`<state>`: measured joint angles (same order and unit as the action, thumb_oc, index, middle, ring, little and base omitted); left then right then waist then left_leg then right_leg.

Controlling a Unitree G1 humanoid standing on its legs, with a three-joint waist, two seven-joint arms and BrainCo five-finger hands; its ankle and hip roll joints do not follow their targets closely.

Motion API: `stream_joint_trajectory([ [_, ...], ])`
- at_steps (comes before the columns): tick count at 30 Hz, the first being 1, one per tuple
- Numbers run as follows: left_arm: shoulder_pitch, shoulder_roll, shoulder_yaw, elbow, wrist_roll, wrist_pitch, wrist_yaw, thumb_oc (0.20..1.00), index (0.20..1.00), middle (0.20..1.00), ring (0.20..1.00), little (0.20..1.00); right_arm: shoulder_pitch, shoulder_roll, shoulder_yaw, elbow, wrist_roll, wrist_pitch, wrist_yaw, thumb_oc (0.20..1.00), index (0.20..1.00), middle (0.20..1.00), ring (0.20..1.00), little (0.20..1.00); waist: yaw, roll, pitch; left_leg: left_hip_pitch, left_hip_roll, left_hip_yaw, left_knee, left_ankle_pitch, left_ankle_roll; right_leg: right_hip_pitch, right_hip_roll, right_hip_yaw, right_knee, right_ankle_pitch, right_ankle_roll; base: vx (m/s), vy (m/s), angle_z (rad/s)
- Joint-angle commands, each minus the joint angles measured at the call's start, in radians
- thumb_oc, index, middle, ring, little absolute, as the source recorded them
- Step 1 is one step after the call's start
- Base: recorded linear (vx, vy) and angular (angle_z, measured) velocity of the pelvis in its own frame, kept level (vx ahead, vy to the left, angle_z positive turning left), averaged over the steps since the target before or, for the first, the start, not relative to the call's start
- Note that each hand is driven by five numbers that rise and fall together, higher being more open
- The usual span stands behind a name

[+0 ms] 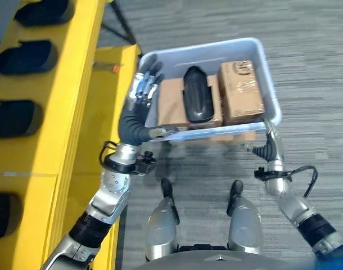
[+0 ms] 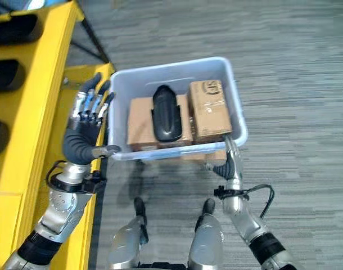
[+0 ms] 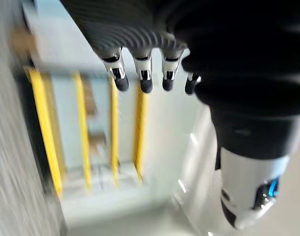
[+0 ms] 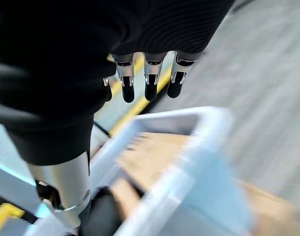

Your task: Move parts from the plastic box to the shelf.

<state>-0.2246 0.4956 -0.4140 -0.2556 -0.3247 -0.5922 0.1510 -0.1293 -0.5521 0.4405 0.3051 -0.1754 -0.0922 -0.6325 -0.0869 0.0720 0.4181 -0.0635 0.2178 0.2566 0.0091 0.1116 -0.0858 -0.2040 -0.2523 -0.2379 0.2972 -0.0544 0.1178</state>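
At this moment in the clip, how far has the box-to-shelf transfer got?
Dark parts already sit in the yellow shelf, though who placed them can't be told. Nothing is in hand: the left hand is open beside the plastic box, and the right hand is open at its near right corner. One black part remains in the box, on cardboard boxes.
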Motion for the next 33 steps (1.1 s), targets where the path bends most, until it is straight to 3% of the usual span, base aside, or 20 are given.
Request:
stream_joint_trajectory([
  [1,-0.019,0.005,-0.003,0.007,0.031,0.018,0.072,1.0,1.0,1.0,1.0,1.0,-0.145,0.024,-0.011,-0.039,0.004,-0.053,0.053,1.0,1.0,1.0,1.0,1.0,0.015,-0.036,0.012,0.015,0.049,-0.032,0.03,-0.054,-0.026,0.079,0.026,0.056,-0.089,0.008,0.003,0.06,0.012,-0.47],
  [4,-0.104,-0.036,-0.025,0.062,0.146,0.025,0.23,1.0,1.0,1.0,1.0,1.0,-0.158,0.019,0.008,-0.061,0.001,-0.03,0.134,1.0,1.0,1.0,1.0,1.0,-0.026,-0.047,0.005,0.027,0.064,-0.004,0.036,-0.061,-0.035,0.063,0.044,0.09,-0.095,0.011,0.0,0.05,-0.003,-0.36],
  [9,-0.19,-0.092,-0.01,0.143,0.186,0.133,0.383,1.0,1.0,1.0,1.0,1.0,-0.166,0.016,0.032,-0.069,0.001,0.009,0.207,1.0,1.0,1.0,1.0,1.0,-0.066,-0.067,0.013,0.021,0.086,0.013,0.041,-0.059,-0.048,0.024,0.078,0.135,-0.11,0.021,-0.008,0.0,-0.042,-0.3],
  [12,-0.233,-0.127,0.018,0.227,0.26,0.204,0.555,1.0,1.0,1.0,1.0,1.0,-0.162,0.017,0.027,-0.075,-0.002,0.035,0.232,1.0,1.0,1.0,1.0,1.0,-0.088,-0.081,0.026,0.004,0.106,0.018,0.039,-0.039,-0.06,-0.012,0.098,0.156,-0.123,0.033,-0.01,-0.04,-0.07,-0.15],
  [13,-0.253,-0.135,0.037,0.267,0.312,0.183,0.647,1.0,1.0,1.0,1.0,1.0,-0.153,0.015,0.022,-0.079,-0.018,0.064,0.248,1.0,1.0,1.0,1.0,1.0,-0.095,-0.087,0.03,-0.001,0.113,0.021,0.037,-0.032,-0.065,-0.025,0.106,0.16,-0.129,0.037,-0.01,-0.07,-0.117,-0.21],
  [14,-0.27,-0.135,0.084,0.287,0.411,0.192,0.763,1.0,1.0,1.0,1.0,1.0,-0.139,0.02,0.022,-0.058,-0.013,0.075,0.216,1.0,1.0,1.0,1.0,1.0,-0.101,-0.098,0.035,-0.015,0.126,0.023,0.027,-0.017,-0.072,-0.05,0.12,0.168,-0.144,0.049,-0.013,-0.07,-0.132,-0.22],
  [16,-0.297,-0.144,0.128,0.355,0.427,0.253,0.898,1.0,1.0,1.0,1.0,1.0,-0.128,0.022,0.016,-0.048,-0.024,0.081,0.193,1.0,1.0,1.0,1.0,1.0,-0.11,-0.112,0.047,-0.029,0.14,0.026,0.021,-0.003,-0.082,-0.075,0.132,0.174,-0.157,0.056,-0.012,-0.06,-0.109,-0.14],
  [19,-0.334,-0.147,0.18,0.463,0.457,0.316,1.026,1.0,1.0,1.0,1.0,1.0,-0.122,0.026,0.012,-0.052,-0.024,0.077,0.17,1.0,1.0,1.0,1.0,1.0,-0.114,-0.137,0.054,-0.055,0.156,0.034,0.023,0.001,-0.091,-0.109,0.144,0.178,-0.166,0.066,-0.01,-0.06,-0.123,-0.13],
  [20,-0.357,-0.134,0.201,0.515,0.539,0.325,1.129,1.0,1.0,1.0,1.0,1.0,-0.116,0.028,0.013,-0.055,-0.016,0.076,0.166,1.0,1.0,1.0,1.0,1.0,-0.116,-0.153,0.054,-0.062,0.165,0.039,0.022,0.004,-0.096,-0.115,0.149,0.176,-0.173,0.069,-0.011,-0.05,-0.2,-0.04],
  [23,-0.413,-0.099,0.247,0.569,0.672,0.379,1.27,1.0,1.0,1.0,1.0,1.0,-0.098,0.043,0.039,-0.041,-0.016,0.059,0.108,1.0,1.0,1.0,1.0,1.0,-0.114,-0.197,0.051,-0.08,0.194,0.044,0.015,0.009,-0.108,-0.128,0.165,0.158,-0.196,0.083,-0.01,-0.01,-0.259,0.14],
  [24,-0.438,-0.091,0.254,0.592,0.69,0.399,1.299,1.0,1.0,1.0,1.0,1.0,-0.098,0.05,0.047,-0.03,-0.016,0.05,0.093,1.0,1.0,1.0,1.0,1.0,-0.115,-0.207,0.052,-0.087,0.202,0.043,0.016,0.012,-0.112,-0.134,0.171,0.154,-0.196,0.084,-0.01,0.0,-0.232,-0.01],
  [29,-0.526,-0.057,0.258,0.763,0.593,0.48,1.236,1.0,1.0,1.0,1.0,1.0,-0.104,0.063,0.063,0.0,0.011,0.043,0.068,1.0,1.0,1.0,1.0,1.0,-0.12,-0.244,0.06,-0.124,0.231,0.044,0.034,0.005,-0.119,-0.163,0.186,0.137,-0.189,0.087,-0.009,0.02,-0.157,-0.09],
  [33,-0.585,-0.035,0.247,0.91,0.564,0.53,1.19,1.0,1.0,1.0,1.0,1.0,-0.123,0.066,0.066,0.021,0.043,0.044,0.065,1.0,1.0,1.0,1.0,1.0,-0.124,-0.255,0.066,-0.142,0.243,0.027,0.051,-0.016,-0.131,-0.172,0.197,0.135,-0.181,0.069,0.0,0.04,-0.08,0.04],
])
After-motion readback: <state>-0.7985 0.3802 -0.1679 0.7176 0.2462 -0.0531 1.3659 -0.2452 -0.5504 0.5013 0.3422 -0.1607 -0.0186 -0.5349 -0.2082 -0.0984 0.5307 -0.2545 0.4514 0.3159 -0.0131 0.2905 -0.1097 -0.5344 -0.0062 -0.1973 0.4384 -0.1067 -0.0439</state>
